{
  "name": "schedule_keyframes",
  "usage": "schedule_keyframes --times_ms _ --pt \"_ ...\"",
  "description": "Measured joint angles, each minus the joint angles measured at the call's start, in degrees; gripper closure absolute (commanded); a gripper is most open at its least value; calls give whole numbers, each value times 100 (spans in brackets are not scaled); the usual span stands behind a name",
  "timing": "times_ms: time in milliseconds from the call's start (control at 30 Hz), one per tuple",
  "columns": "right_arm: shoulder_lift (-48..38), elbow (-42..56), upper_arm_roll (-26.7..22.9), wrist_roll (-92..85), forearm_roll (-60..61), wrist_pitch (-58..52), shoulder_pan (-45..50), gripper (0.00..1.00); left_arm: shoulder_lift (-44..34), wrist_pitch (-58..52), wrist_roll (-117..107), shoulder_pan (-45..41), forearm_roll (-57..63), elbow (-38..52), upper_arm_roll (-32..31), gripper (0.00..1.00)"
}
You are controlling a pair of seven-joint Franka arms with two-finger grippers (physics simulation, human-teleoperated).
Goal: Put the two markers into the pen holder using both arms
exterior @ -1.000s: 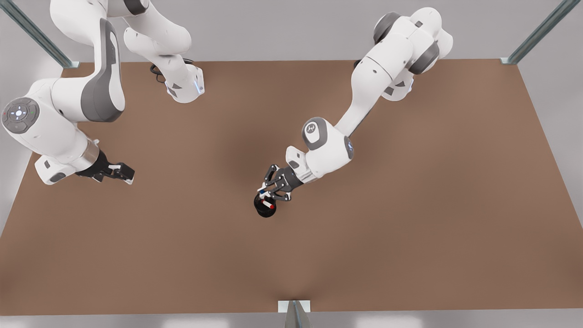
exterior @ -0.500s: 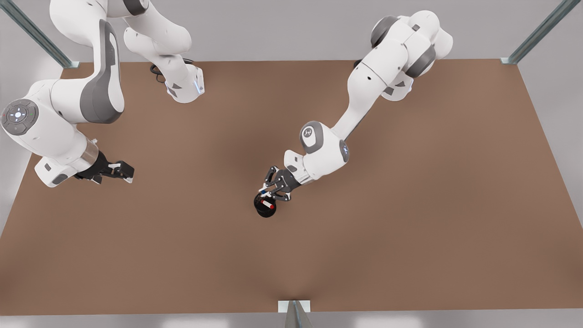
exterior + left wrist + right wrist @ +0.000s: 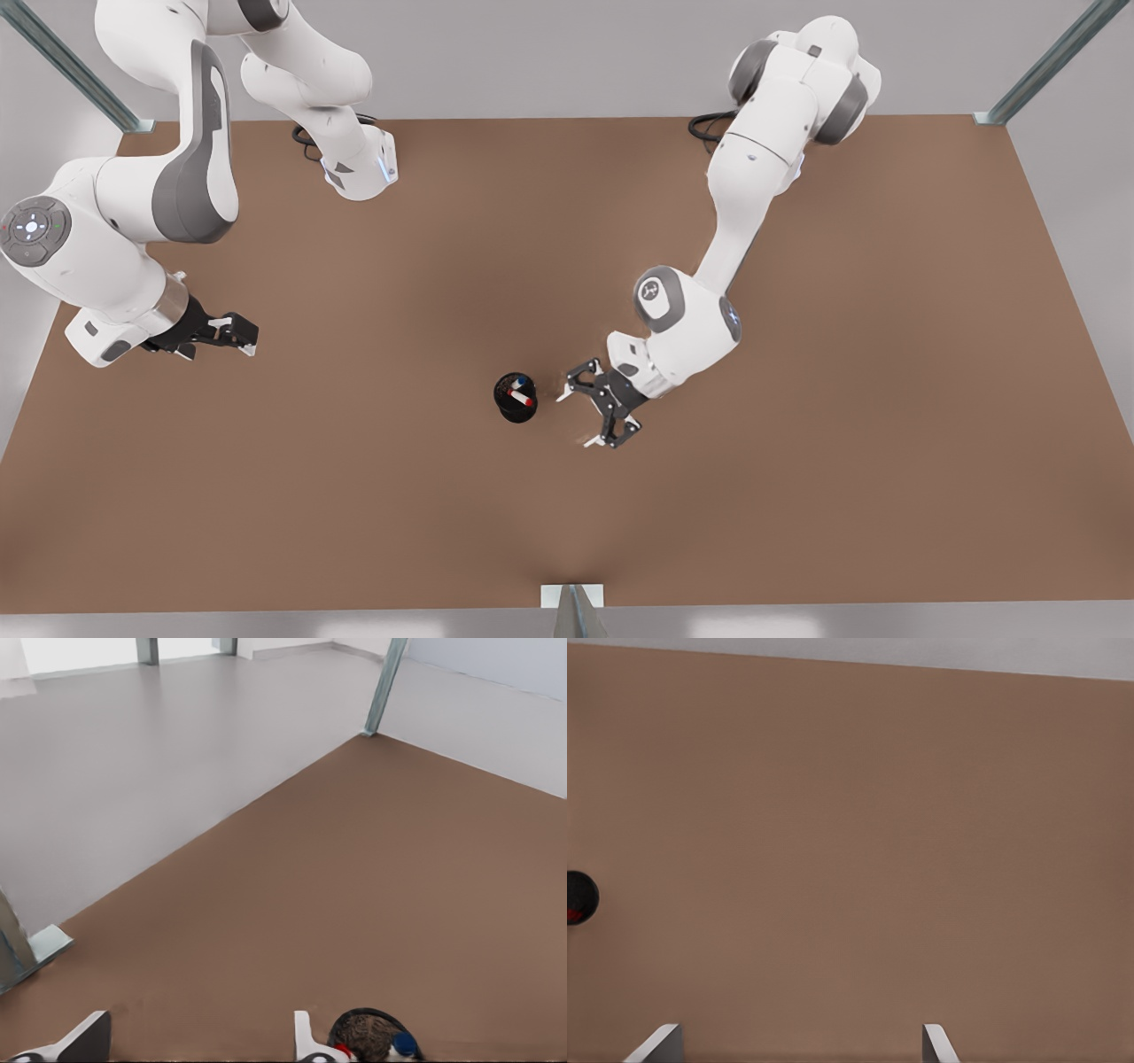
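Observation:
The black pen holder (image 3: 512, 409) stands upright mid-table. Both markers stand inside it, the red cap (image 3: 528, 402) and the blue cap (image 3: 521, 383) poking out of its mouth. My left gripper (image 3: 578, 420) hovers open and holding nothing just to the front view's right of the holder, apart from it. From the left wrist, the holder (image 3: 372, 1034) with red cap (image 3: 344, 1051) and blue cap (image 3: 406, 1044) sits just beyond one fingertip (image 3: 303, 1036). My right gripper (image 3: 232, 340) waits open far off at the front view's left. From there the holder (image 3: 578, 895) is small and distant.
The brown table (image 3: 797, 443) has metal frame posts at its far corners (image 3: 1045, 66) and a bracket at the middle of its near edge (image 3: 573, 602). Both arm bases stand along the far edge.
My left gripper has pulled away from above the holder toward the front view's right, leaving the blue-capped marker inside beside the red one. The right arm barely shifted.

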Motion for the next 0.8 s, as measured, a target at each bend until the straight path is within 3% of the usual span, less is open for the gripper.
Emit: schedule_keyframes --times_ms 133,267,300,367,433,533,800 --pt "0 13 10 -39 -4 -1 8 0 -590 -1887 -1086 -4 1890 304 1851 0" --pt "0 85 25 -54 -7 -23 59 0 -1599 -3724 -2157 1 3200 355 3003 0" --pt "0 90 26 -56 -8 -28 64 0 -1968 -4084 -2393 299 3582 323 2665 0" --pt "0 100 27 -61 -9 -35 64 0 -2548 -4670 -2850 1745 4482 243 858 0" --pt "0 125 32 -65 -8 -40 65 0 -2839 -5073 -3264 2339 5048 48 90 0" --pt "-8 206 35 -69 -15 -68 63 0 -2873 -5478 -3830 2569 5452 8 -220 0" --pt "-17 220 44 -8 -25 -175 26 0 -2624 -5928 -5159 2566 5738 159 -264 0"
